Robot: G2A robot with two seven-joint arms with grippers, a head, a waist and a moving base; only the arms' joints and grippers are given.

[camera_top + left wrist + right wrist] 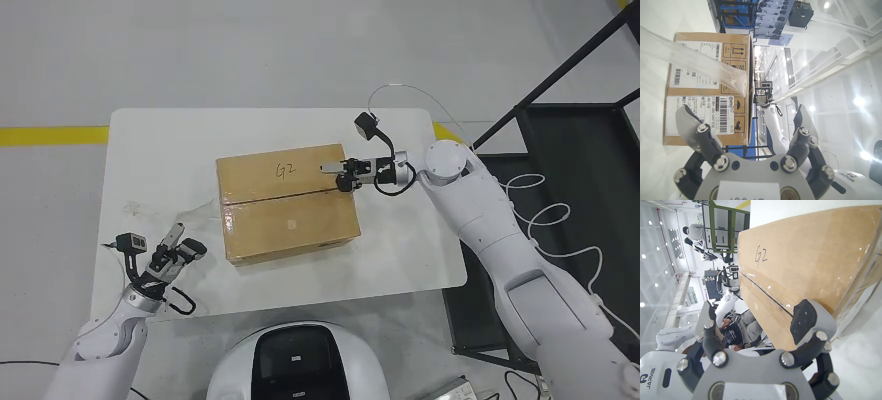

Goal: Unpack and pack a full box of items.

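While both pairs of jaws stand apart, the right gripper overhangs the closed brown box's edge, the left gripper over bare table

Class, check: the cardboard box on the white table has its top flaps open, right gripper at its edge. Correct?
No. The top view shows the cardboard box with its top flaps shut; it stands on the white table, right gripper at its edge.

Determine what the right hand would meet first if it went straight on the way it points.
Probably the top of the closed brown cardboard box, near its centre seam; the right hand sits at that edge, height unclear.
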